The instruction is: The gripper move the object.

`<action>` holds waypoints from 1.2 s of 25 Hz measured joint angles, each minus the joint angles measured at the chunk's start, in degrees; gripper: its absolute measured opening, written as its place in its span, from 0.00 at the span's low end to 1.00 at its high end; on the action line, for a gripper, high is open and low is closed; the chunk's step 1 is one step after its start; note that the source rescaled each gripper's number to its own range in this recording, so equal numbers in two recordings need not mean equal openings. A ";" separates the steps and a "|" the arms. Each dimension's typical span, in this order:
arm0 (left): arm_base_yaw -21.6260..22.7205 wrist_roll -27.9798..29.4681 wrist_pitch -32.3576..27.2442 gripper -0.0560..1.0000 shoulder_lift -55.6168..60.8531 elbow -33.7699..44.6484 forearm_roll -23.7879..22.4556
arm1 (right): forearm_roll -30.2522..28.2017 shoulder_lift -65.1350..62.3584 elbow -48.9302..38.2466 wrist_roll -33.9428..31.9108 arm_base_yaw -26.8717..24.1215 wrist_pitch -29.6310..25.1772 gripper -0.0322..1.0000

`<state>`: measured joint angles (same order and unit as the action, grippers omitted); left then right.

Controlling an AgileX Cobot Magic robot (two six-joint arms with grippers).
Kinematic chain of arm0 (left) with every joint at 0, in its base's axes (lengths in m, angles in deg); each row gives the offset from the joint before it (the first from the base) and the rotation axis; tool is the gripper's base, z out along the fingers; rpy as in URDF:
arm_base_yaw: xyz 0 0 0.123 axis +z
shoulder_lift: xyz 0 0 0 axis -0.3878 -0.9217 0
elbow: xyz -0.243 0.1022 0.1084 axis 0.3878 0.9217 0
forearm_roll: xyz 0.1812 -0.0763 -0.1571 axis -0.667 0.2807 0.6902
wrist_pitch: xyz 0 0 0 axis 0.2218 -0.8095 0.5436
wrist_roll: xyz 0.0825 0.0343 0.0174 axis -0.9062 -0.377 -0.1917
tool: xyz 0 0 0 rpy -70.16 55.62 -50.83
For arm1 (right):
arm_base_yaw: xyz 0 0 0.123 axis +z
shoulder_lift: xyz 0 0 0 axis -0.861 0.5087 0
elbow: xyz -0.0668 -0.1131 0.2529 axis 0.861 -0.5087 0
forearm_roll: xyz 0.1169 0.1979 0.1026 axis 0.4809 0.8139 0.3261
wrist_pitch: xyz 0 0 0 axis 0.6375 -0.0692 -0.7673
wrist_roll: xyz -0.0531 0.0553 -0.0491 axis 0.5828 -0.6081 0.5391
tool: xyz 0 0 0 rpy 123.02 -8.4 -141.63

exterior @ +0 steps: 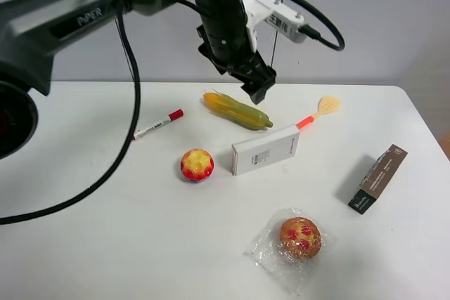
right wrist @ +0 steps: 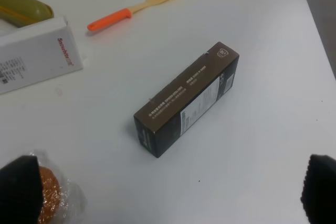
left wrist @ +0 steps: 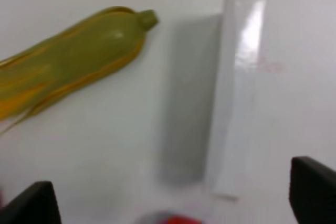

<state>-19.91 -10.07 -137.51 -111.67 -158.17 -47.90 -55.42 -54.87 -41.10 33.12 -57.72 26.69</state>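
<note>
Corn [exterior: 237,109] at eleven o'clock of the carton [exterior: 266,150] worries me: my left gripper [exterior: 257,88], spread wide and empty, could clip it descending and shove both.

The object [exterior: 266,150] is a white rectangular carton with small red lettering at one end and grey print on its front side. It stands on its long narrow edge near the middle of the bench [exterior: 91,244], with its long side a little slanted. The gripper [exterior: 259,90], a dark black claw, hangs above and behind it, jaws wide apart.
</note>
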 joint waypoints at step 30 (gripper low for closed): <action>35.26 3.20 3.85 0.83 56.81 52.43 -1.97 | 0.00 0.00 0.00 0.00 0.00 0.00 1.00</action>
<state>15.34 -6.87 -133.66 -54.86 -105.74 -49.87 -55.42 -54.87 -41.10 33.12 -57.72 26.69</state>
